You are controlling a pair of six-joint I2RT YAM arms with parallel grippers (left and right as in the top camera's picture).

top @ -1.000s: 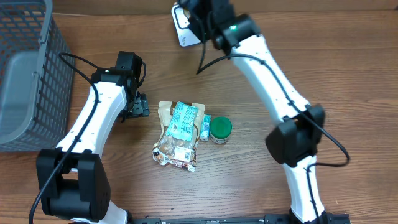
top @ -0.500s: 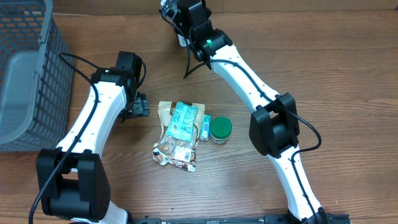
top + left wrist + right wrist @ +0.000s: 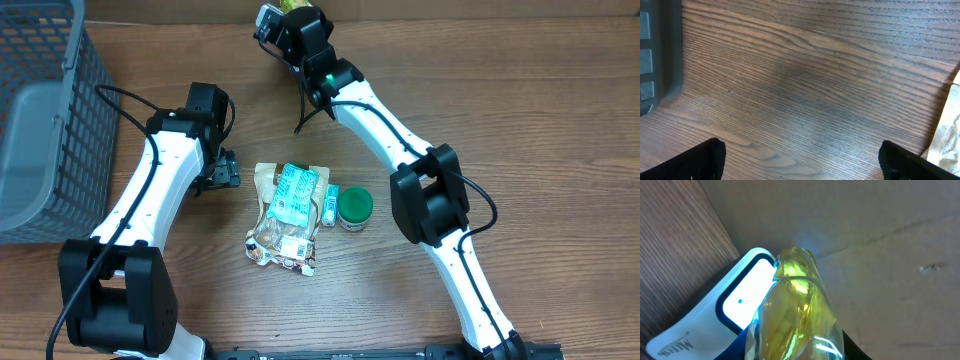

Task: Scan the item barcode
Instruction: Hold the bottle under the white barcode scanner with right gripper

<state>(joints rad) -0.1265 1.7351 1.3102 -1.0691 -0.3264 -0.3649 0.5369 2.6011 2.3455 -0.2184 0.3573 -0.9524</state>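
My right gripper is at the table's far edge, shut on a clear yellow packaged item whose tip shows in the overhead view. In the right wrist view the yellow item fills the middle, with the gripper closed round its lower part. It stands right in front of the white barcode scanner, whose lit window faces it. From overhead the scanner is mostly hidden behind the arm. My left gripper hangs open over bare wood left of the pile, nothing between its black fingertips.
A clear snack bag with a teal packet, a small teal box and a green-lidded jar lie mid-table. A grey mesh basket stands at the far left. A cardboard wall rises behind the scanner.
The right arm has swung left along the far edge, carrying the yellow item over the scanner, which it now mostly covers. The left arm has not moved.
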